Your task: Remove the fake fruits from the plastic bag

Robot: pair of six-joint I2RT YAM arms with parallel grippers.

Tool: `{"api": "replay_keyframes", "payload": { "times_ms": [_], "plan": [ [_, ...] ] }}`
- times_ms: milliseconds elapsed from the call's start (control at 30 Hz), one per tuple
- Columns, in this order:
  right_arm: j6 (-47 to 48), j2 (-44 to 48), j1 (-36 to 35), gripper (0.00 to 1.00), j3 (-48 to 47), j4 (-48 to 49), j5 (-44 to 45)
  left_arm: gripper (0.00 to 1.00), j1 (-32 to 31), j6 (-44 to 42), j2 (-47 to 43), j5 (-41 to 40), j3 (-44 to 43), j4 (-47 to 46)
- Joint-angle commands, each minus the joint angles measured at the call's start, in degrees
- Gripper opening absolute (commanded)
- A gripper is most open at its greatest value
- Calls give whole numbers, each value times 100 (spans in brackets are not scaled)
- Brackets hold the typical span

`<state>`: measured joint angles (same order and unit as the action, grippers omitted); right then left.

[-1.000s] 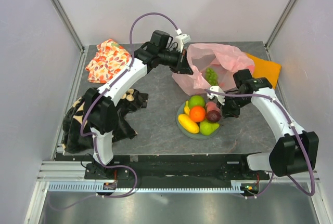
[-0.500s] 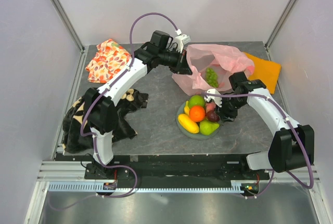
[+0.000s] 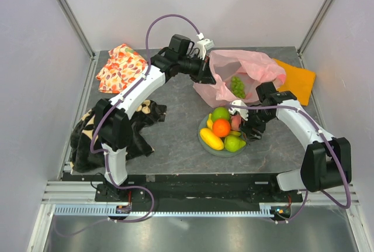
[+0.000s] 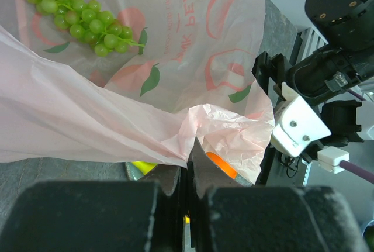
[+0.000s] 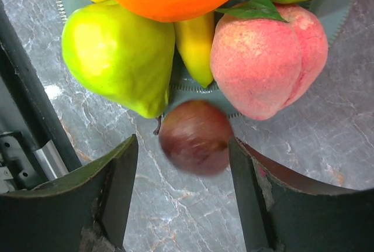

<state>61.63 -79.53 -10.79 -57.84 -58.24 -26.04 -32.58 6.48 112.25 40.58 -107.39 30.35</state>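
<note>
The pink plastic bag (image 3: 245,71) lies at the back of the table with green grapes (image 3: 237,86) inside. My left gripper (image 3: 204,74) is shut on the bag's rim (image 4: 175,141), holding the mouth up; the grapes (image 4: 82,18) show through the opening. On the grey plate (image 3: 217,151) sit a green apple (image 3: 221,113), an orange (image 3: 221,127), a yellow banana (image 3: 211,139), a pear (image 3: 235,143) and a peach (image 3: 236,122). My right gripper (image 5: 182,147) is open at the plate's right edge. A dark plum (image 5: 196,137), blurred, lies loose between its fingers, beside the peach (image 5: 266,68) and pear (image 5: 117,56).
An orange cloth (image 3: 298,76) lies behind the bag at the back right. A floral fabric (image 3: 120,68) is at the back left, and a dark patterned cloth (image 3: 117,129) is heaped at the left by the left arm's base.
My right gripper has opened and let go of the plum at the plate's edge, after shifting slightly left. The left gripper still holds the bag in the same place.
</note>
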Motion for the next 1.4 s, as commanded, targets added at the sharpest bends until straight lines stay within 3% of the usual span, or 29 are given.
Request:
{"api": "replay_keyframes", "payload": {
  "times_ms": [0, 267, 467, 700, 800, 933, 1167, 1267, 1367],
  "plan": [
    [-142, -168, -29, 71, 89, 251, -120, 2, 6, -235, -265, -41, -18, -64],
    [-590, -134, 85, 71, -244, 261, 29, 1, 6, -244, -256, -50, -36, -55],
    [-12, 376, 699, 76, -96, -521, 573, 2, 6, -209, -247, -85, -36, -55],
    [-291, 868, 2061, 96, 422, -856, 1689, 18, 6, -121, -300, -103, -62, -47],
    [-283, 843, 2642, 98, 581, -873, 2173, 31, 6, -121, -317, -103, -62, -64],
    [-422, 694, 2793, 98, 836, -541, 2419, 33, 6, -86, -291, -85, -89, -90],
    [-1389, -202, 2784, 98, 942, 1172, 2419, 33, 6, 2, -229, 3, -256, -117],
    [-1679, -748, 2810, 98, 679, 1140, 2682, 33, 6, -15, -273, -23, -230, -99],
    [-1541, -609, 2828, 98, 617, 1104, 2614, 32, 15, -59, -309, -24, -186, -82]
  ]
}}
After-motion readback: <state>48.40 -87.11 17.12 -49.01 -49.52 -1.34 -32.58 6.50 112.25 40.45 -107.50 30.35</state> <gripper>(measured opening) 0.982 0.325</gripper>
